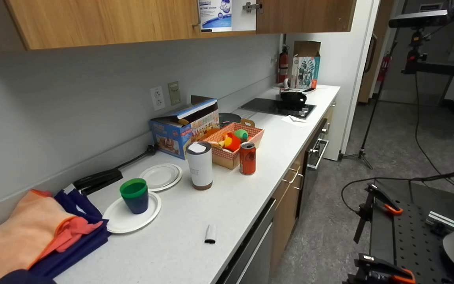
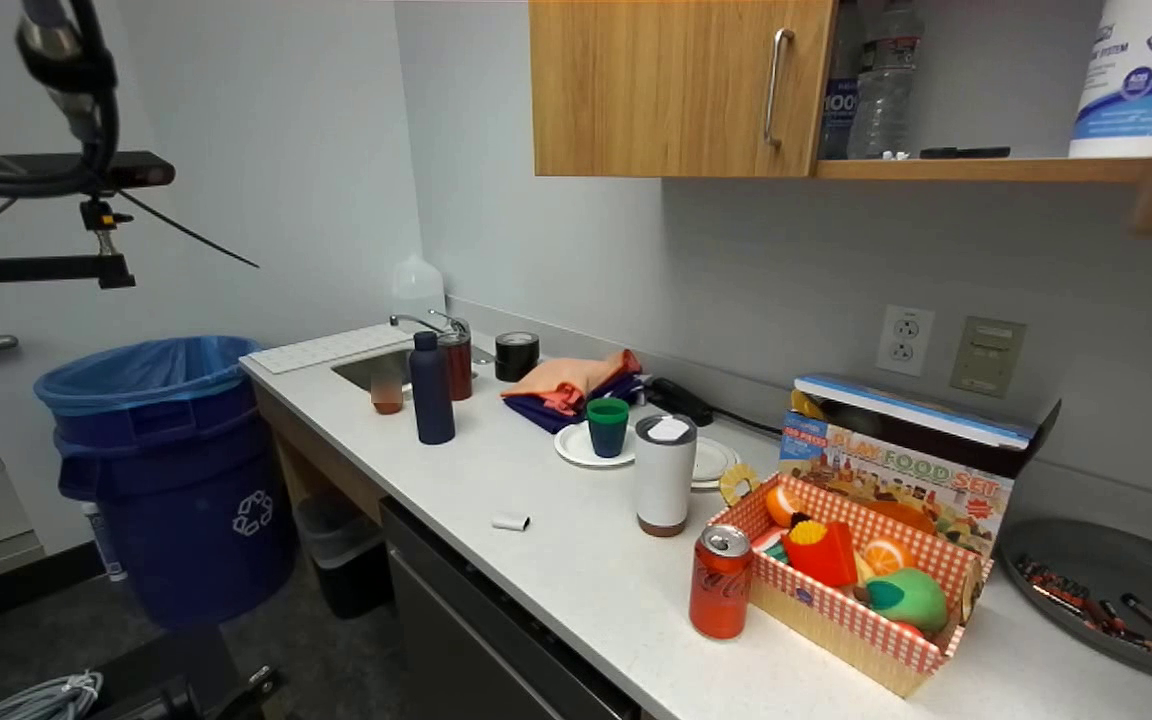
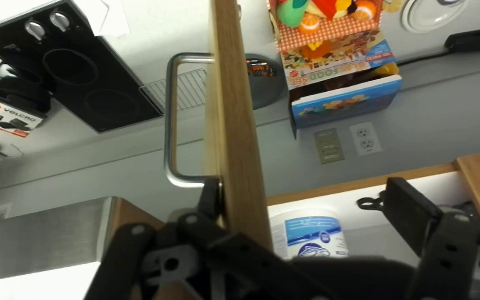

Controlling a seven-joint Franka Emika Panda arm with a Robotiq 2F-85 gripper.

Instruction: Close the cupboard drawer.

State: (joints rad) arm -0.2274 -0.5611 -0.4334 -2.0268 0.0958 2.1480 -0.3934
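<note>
Astride the cupboard door [image 3: 238, 121], jaws wide apart.

In both exterior views, pale grey walls [image 2: 276, 130] rise behind a long white surface [image 1: 179, 252]; the fronts [image 1: 284, 217] below it are dark and wood-toned. Mottled grey floor [image 1: 313, 244] runs toward what may be a brown door [image 1: 382, 23], dimly seen.

On your desk [image 1: 229, 207] you have: white tumbler [image 1: 200, 169], one; orange-red can [image 1: 247, 159], one; basket [image 2: 821, 630], one; play food box [image 2: 906, 465], one; round grey tray [image 2: 1116, 565], one; stacked cups [image 1: 136, 201], two showing; white plates [image 1: 128, 223], two. In the cupboard [image 2: 976, 170] above: white tub [image 2: 1131, 85], one; bottles [image 2: 886, 95], two visible. Also within your sight: open cupboard door [image 1: 306, 15], one; bins [image 2: 176, 500], two; orange-tipped clamps [image 1: 384, 199], two; stove knobs [image 3: 59, 21], two; fingers [image 3: 411, 208] at your command, two.
</note>
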